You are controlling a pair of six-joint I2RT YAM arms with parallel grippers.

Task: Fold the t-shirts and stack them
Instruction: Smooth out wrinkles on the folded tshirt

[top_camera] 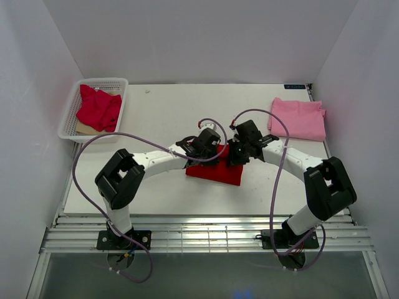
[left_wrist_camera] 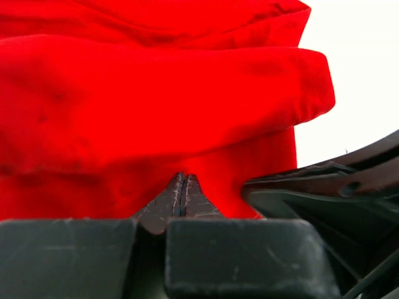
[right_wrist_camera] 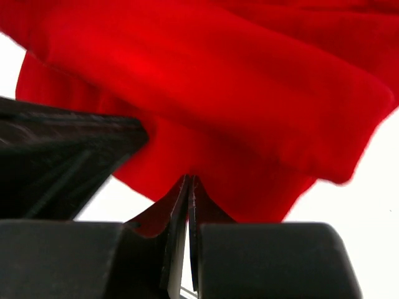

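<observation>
The bright red t-shirt (top_camera: 215,169) lies partly folded at the table's middle and fills both wrist views (left_wrist_camera: 156,106) (right_wrist_camera: 237,93). My left gripper (top_camera: 209,144) and right gripper (top_camera: 240,149) meet side by side at its far edge. The left jaws (left_wrist_camera: 181,177) are shut, their tips pinched into the red cloth. The right jaws (right_wrist_camera: 190,179) are shut to a thin slit, their tips in the cloth too. The light pink t-shirt (top_camera: 299,118) lies folded at the back right. The crimson t-shirt (top_camera: 98,107) lies crumpled in the basket.
The white mesh basket (top_camera: 93,83) stands at the back left corner. White walls close in the table on three sides. The other gripper's dark body shows close by in each wrist view (left_wrist_camera: 330,187) (right_wrist_camera: 62,156).
</observation>
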